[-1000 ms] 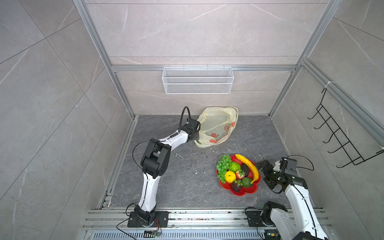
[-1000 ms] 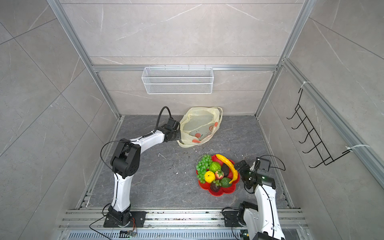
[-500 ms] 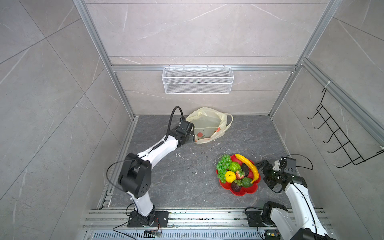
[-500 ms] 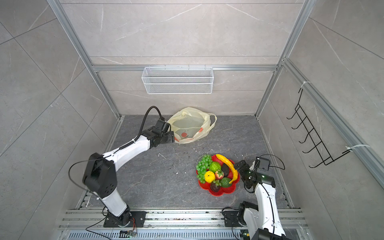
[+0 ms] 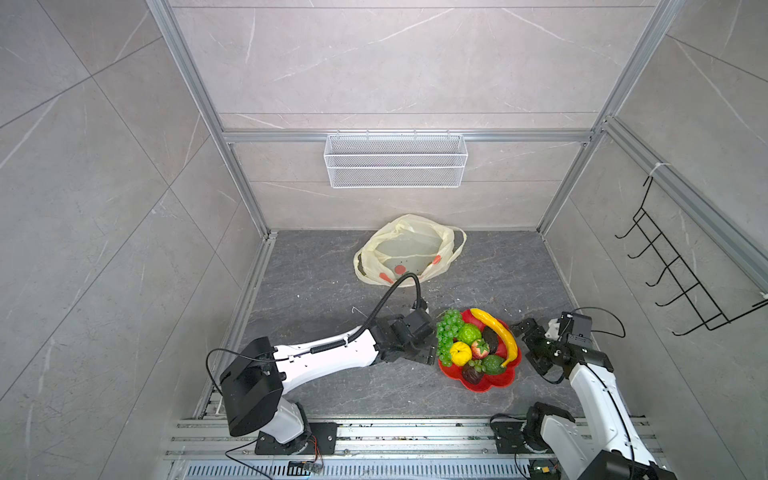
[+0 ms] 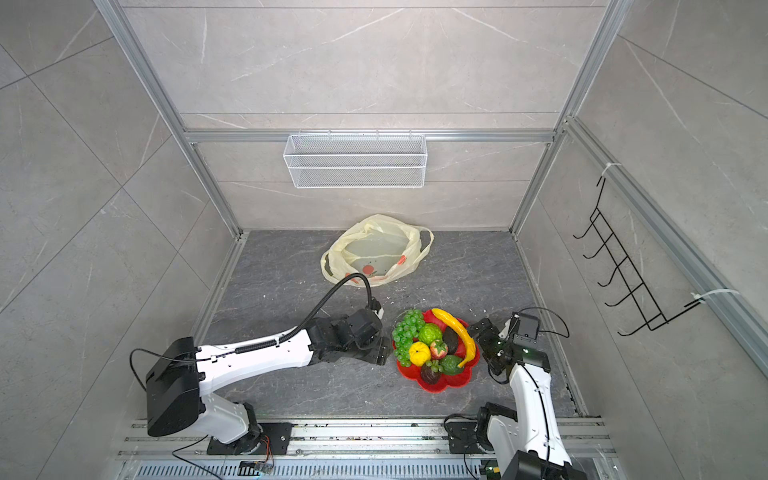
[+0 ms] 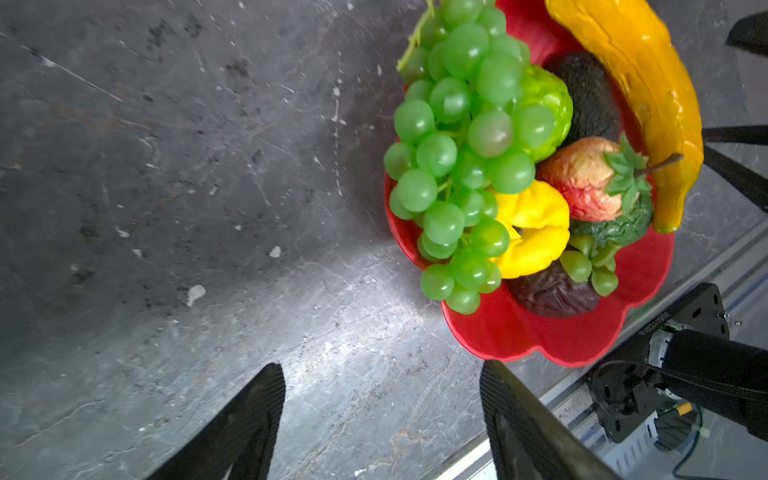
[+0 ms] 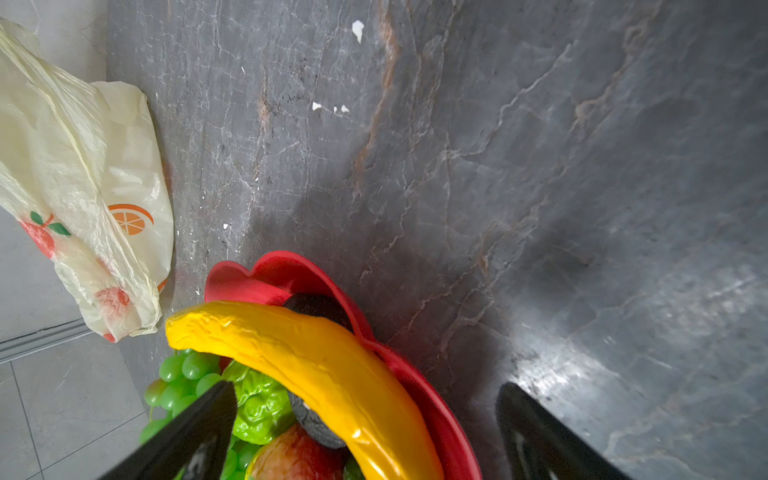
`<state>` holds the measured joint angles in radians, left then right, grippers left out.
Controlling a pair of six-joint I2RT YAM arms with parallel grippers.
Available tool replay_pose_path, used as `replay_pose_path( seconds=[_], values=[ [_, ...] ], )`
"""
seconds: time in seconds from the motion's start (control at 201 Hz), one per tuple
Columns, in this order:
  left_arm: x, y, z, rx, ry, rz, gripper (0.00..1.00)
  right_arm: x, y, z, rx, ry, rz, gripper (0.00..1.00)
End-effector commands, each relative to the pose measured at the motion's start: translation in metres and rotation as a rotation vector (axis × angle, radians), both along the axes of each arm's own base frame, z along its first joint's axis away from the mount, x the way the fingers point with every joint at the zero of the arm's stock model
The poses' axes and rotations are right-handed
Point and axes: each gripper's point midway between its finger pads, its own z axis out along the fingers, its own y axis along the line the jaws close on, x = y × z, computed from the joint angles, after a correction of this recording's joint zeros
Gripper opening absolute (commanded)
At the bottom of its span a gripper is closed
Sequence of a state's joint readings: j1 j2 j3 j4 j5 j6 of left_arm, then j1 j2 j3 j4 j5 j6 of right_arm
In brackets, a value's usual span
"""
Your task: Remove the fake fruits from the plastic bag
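Black ribbed fingers of the left end effector (image 7: 380, 370) stand apart with only stone between them, so it is open and holds nothing. It hangs low at the 9 o'clock side of the red plate (image 7: 519, 332), just beside its rim. The right end effector (image 8: 365, 388) is also spread wide and grips nothing. It is close to the plate's 3 o'clock side.

The fake fruits (image 5: 468, 333) are heaped on this plate: a green grape bunch (image 7: 457, 158), a long yellow banana (image 7: 648, 104), a lobed yellow fruit (image 7: 532, 228), a pale red strawberry (image 7: 582, 183), a bumpy green fruit (image 7: 544, 112) and a dark brown piece (image 7: 552, 291). The plastic bag (image 5: 409, 249) is thin, pale yellow and half transparent, with orange-red prints. It lies at 12 o'clock of the bench (image 5: 316, 291), against the back wall (image 5: 395, 208).

One second ago the left end effector was at the bag's edge. Now it is at the plate, and the bag is loose and has shifted a little toward 9 o'clock. The right arm has not moved.

The plate sits near 5 o'clock, not far from the front rail (image 5: 395, 432). Bare stone lies between plate and bag, and it is wider toward 9 o'clock.
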<state>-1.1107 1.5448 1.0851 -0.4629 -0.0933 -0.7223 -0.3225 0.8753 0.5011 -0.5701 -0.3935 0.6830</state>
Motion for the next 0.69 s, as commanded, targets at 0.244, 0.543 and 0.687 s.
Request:
replay_pose_path(
  seconds=[0.244, 0.543, 0.687],
  values=[
    [-0.01, -0.014, -0.027, -0.005, 0.071, -0.021, 0.72, 0.013, 0.003, -0.004, 0.013, -0.057, 0.039, 1.0],
    [-0.002, -0.002, -0.02, -0.005, 0.002, 0.02, 0.75, 0.015, 0.017, -0.008, 0.102, -0.089, 0.057, 1.0],
    [0.002, 0.007, -0.015, -0.001, -0.033, 0.046, 0.76, 0.014, 0.028, -0.009, 0.14, -0.095, 0.064, 1.0]
  ],
)
